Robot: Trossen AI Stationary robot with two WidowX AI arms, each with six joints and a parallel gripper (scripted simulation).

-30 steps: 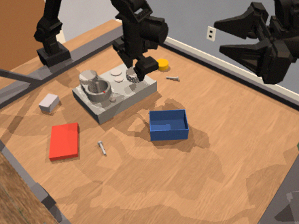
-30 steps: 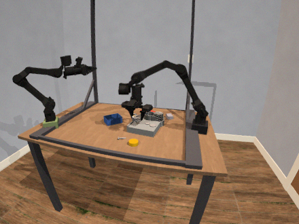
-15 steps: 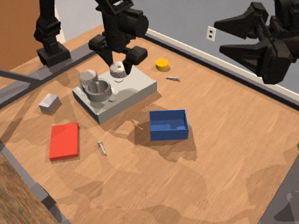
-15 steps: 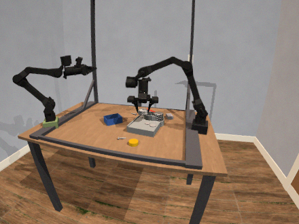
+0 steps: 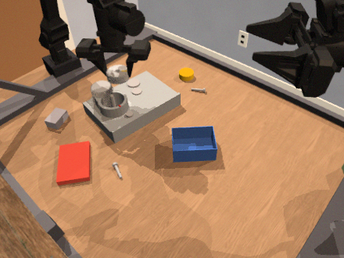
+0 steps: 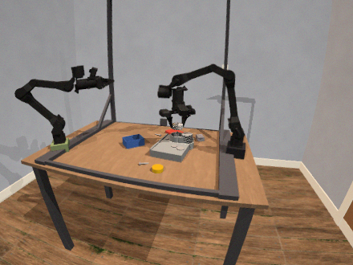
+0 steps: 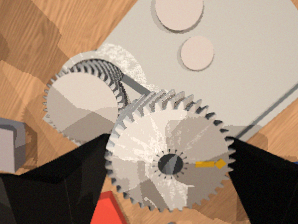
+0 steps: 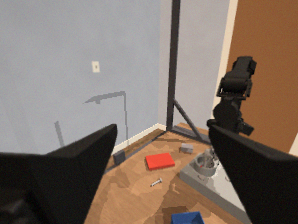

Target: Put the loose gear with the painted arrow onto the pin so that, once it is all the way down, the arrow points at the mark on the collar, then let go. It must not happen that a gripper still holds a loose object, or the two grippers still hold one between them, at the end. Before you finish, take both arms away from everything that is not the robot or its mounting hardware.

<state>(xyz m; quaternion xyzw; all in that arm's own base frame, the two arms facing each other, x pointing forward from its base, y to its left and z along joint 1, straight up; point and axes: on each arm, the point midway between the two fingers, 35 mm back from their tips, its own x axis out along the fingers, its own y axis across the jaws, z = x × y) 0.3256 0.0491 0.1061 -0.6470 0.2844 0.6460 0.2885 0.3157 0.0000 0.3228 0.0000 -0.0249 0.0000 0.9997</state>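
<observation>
Top view: blue box [image 5: 194, 154] [image 6: 133, 141] [image 8: 187, 219] bare inside; left tool [image 5: 118, 70] [image 6: 177, 124] [image 7: 171, 150] clamped on gear [image 5: 118, 74] [image 6: 177, 126] [image 7: 150, 135]; right tool [image 5: 254, 42] [image 6: 113, 81] [image 8: 162, 131] wide open.

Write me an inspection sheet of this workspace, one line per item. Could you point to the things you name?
Surface: wooden table [image 5: 250, 184] [image 6: 104, 158], patchy shadows.
Job's things: arrow gear [image 5: 117, 74] [image 7: 145, 135] held above the base [image 5: 156, 94] [image 6: 166, 152] [image 7: 250, 60]; pin [image 5: 113, 101] bare inside the collar [image 5: 114, 112]; second gear [image 5: 102, 88] [image 7: 82, 107] beside it.
Clutter: blue box, red slab, yellow disc, grey block, two bolts.
Grippers: left [image 5: 118, 72] [image 6: 177, 125] [image 7: 170, 159], jaws shut on the arrow gear; right [image 5: 250, 42] [image 6: 112, 81] [image 8: 163, 132], jaws open, away from the base.
Cables: nothing seen.
Surroundings: grey-blue walls, wall socket [image 5: 242, 38], plank floor [image 6: 140, 225].
</observation>
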